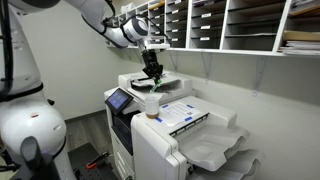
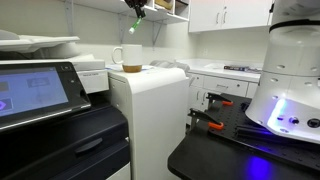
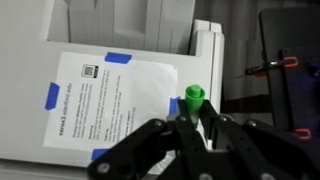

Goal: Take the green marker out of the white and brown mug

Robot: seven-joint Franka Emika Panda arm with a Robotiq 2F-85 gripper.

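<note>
The white and brown mug (image 1: 152, 106) stands on top of the white copier (image 1: 160, 150); it also shows in an exterior view (image 2: 130, 57). My gripper (image 1: 152, 70) hangs above the mug, well clear of its rim. It is shut on the green marker (image 2: 135, 22), which hangs below the fingers. In the wrist view the marker's green end (image 3: 193, 97) sticks out between the black fingers of the gripper (image 3: 190, 118). The mug is not in the wrist view.
A paper sheet with blue tape (image 3: 105, 100) lies on the copier top. Wall shelves with paper slots (image 1: 220, 25) are behind the arm. The copier's touch panel (image 2: 30, 90) is near. A dark table with red-handled tools (image 2: 215, 125) and the robot base (image 2: 290, 80) stand beside the copier.
</note>
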